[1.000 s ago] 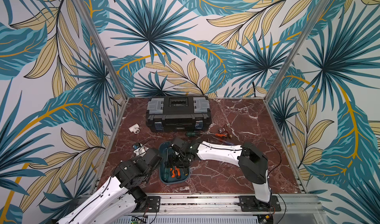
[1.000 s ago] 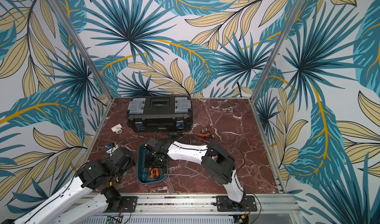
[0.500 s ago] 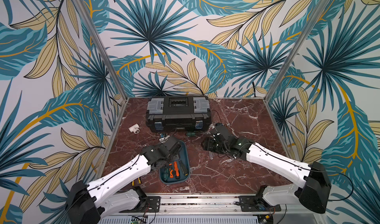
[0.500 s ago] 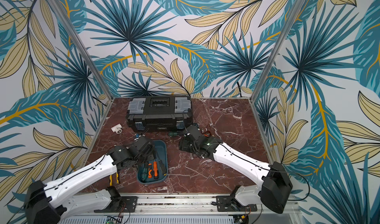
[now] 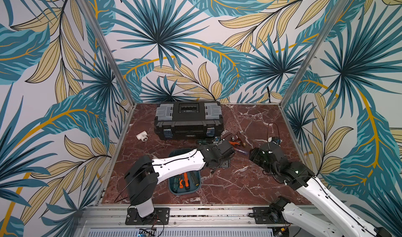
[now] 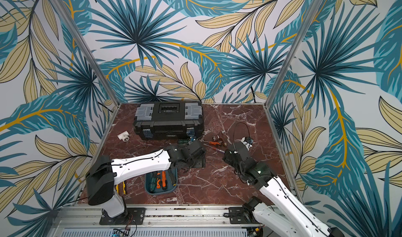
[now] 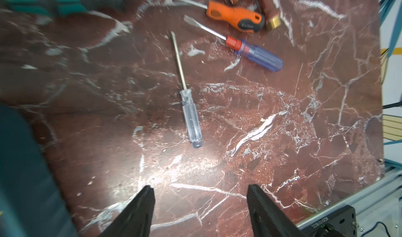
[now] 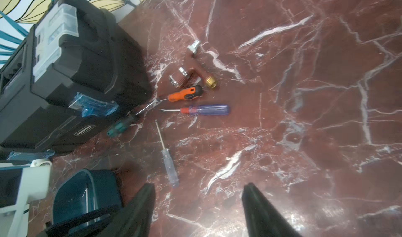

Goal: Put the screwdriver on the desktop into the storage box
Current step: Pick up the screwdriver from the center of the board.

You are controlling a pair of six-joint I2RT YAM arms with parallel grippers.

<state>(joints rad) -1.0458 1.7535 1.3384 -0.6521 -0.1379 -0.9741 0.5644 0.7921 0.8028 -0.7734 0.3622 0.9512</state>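
Four screwdrivers lie loose on the desktop (image 5: pixel 239 181), near one o'clock from the storage box (image 5: pixel 185 193), which already holds several: green-handled (image 8: pixel 121 125), orange-handled (image 7: pixel 235 18), blue-handled (image 7: pixel 258 55), clear-handled (image 7: pixel 191 116). Left arm (image 5: pixel 178 162) stretches toward two o'clock across the box; left gripper (image 7: pixel 200 190) hangs short of the clear-handled one, jaws apart, empty. Right gripper (image 8: pixel 198 188), near three o'clock of the box, likewise gapes empty.

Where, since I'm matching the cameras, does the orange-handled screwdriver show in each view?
In a top view: orange-handled screwdriver on the desktop, off a front corner of the black toolbox.
In a top view: same spot.
Left wrist: far beyond the open left end effector.
Right wrist: near that same corner.
Shared landmark: the blue-handled screwdriver lying alongside it.
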